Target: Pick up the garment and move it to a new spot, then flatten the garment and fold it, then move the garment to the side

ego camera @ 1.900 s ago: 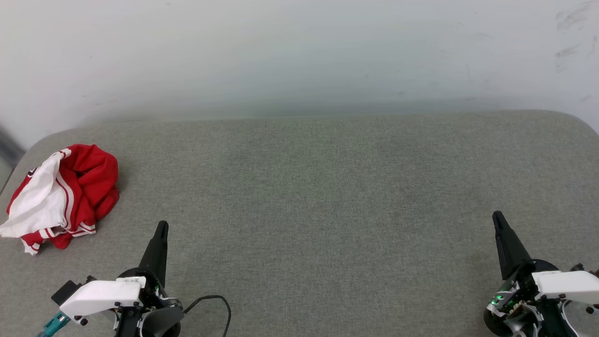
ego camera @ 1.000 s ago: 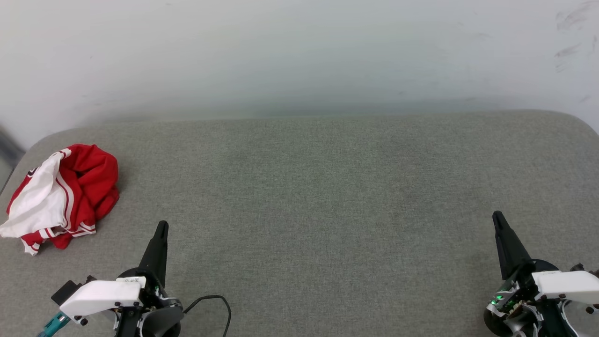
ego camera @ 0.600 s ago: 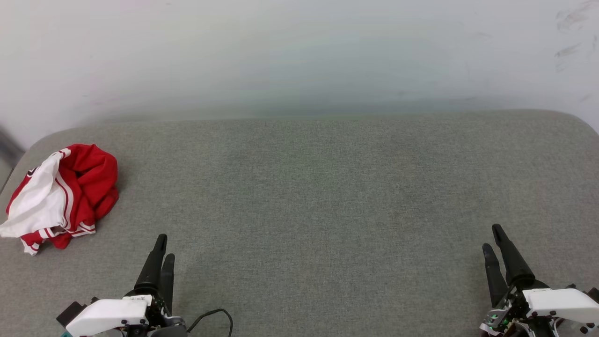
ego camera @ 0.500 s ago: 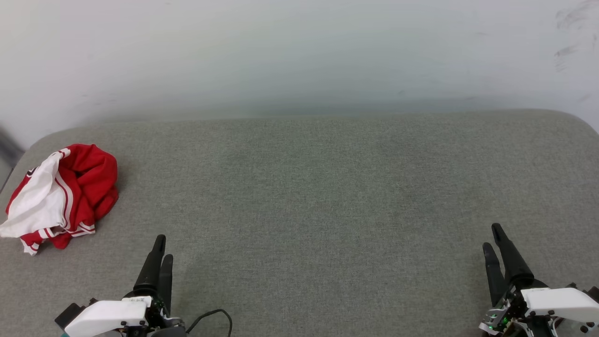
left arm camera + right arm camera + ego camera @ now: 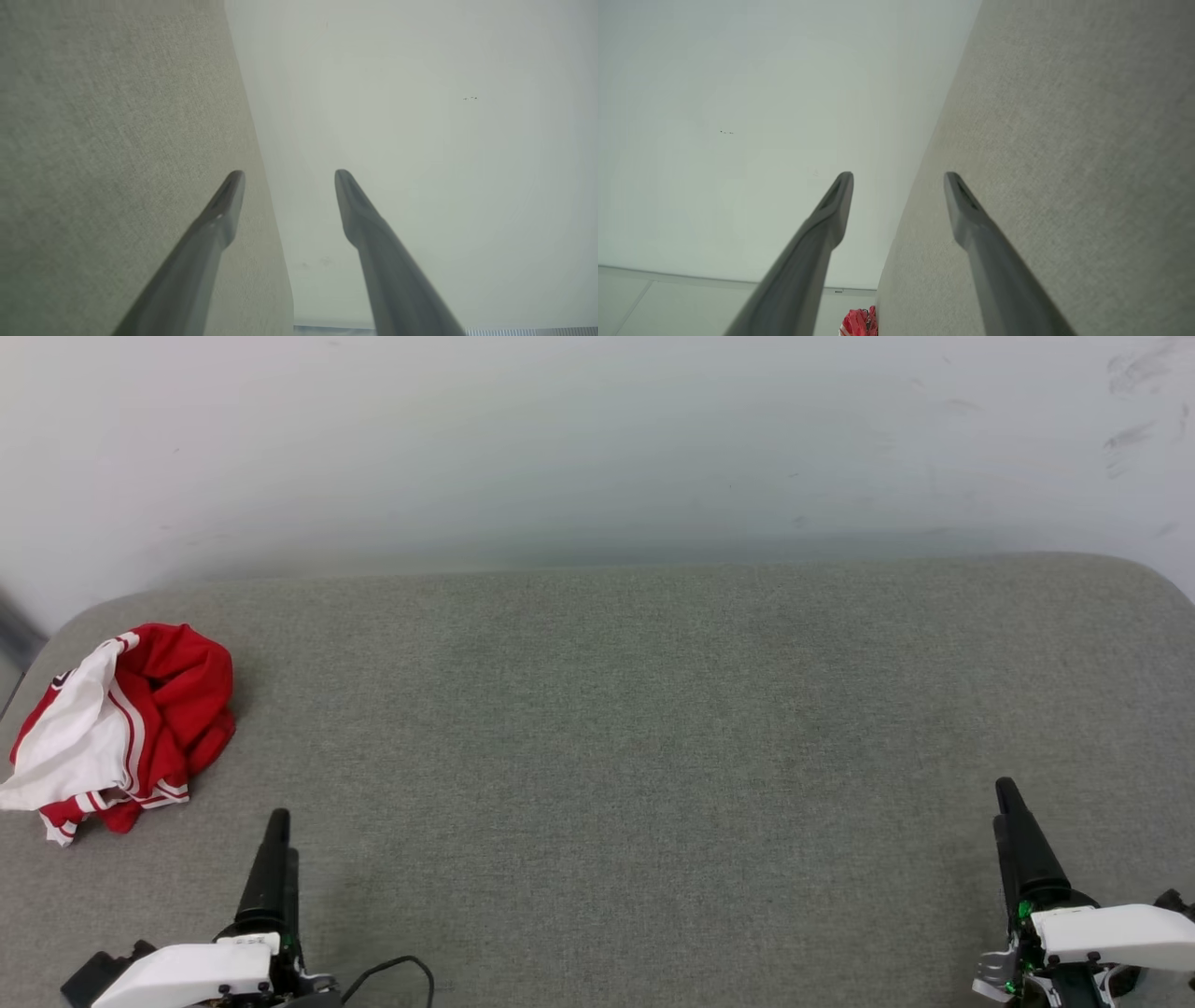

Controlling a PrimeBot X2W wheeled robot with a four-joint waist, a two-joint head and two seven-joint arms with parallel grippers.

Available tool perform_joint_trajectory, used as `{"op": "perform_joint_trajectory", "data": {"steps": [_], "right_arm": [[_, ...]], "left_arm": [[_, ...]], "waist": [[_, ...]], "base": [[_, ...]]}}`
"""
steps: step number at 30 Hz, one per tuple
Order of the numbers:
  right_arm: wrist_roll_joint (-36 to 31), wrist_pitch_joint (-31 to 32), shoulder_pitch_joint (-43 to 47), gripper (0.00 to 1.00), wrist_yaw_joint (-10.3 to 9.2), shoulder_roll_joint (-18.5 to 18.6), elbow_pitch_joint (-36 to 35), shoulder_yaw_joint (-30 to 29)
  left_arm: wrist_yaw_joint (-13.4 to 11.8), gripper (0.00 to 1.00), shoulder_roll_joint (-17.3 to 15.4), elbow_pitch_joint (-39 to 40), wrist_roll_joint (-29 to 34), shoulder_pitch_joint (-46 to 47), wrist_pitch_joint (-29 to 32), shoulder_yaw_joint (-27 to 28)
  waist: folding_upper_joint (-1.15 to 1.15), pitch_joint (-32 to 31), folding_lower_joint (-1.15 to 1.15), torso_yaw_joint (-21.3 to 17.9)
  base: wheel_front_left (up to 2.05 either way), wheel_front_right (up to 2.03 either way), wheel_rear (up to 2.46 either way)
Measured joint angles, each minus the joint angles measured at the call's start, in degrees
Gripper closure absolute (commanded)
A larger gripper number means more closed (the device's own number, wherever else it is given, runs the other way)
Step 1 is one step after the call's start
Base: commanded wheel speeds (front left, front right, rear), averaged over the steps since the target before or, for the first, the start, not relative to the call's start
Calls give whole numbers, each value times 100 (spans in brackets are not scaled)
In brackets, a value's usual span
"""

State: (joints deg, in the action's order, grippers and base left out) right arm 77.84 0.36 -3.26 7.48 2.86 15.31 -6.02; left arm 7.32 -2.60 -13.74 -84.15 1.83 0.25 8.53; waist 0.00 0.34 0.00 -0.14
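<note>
From my head camera, the garment [image 5: 121, 728] lies crumpled in a red and white heap at the left edge of the grey fabric surface [image 5: 653, 728], just short of its rounded far left corner. A white panel and striped trim are turned up, and the lettering is hidden in the folds. My left gripper [image 5: 277, 826] hovers over the near left part of the surface, well apart from the garment and to its near right. My right gripper [image 5: 1006, 798] is over the near right corner, across the whole surface from the heap. From here each pair of fingers is seen edge-on, one behind the other, so the gap between them cannot be judged. A thin dark cable [image 5: 392, 971] loops by my left wrist at the near edge, and a pale wall [image 5: 597, 448] rises behind the far edge. In my left wrist view the two dark fingers [image 5: 219, 219] stand spread wide with only surface and wall between them, gripping nothing. In my right wrist view the fingers [image 5: 831, 210] are parted just as widely and are also empty. A small patch of the red garment shows far beyond them at the bottom, beside the surface's edge.
</note>
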Motion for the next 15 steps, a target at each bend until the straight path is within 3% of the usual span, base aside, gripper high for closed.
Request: {"op": "perform_joint_trajectory", "data": {"steps": [15], "right_arm": [[-2498,-320,-31,0,0,-1,-871,126]], "left_arm": [[0,0,-2,553,1484,-29,-321,578]], "waist": [[0,19,0,26]], "base": [[0,0,0]]}}
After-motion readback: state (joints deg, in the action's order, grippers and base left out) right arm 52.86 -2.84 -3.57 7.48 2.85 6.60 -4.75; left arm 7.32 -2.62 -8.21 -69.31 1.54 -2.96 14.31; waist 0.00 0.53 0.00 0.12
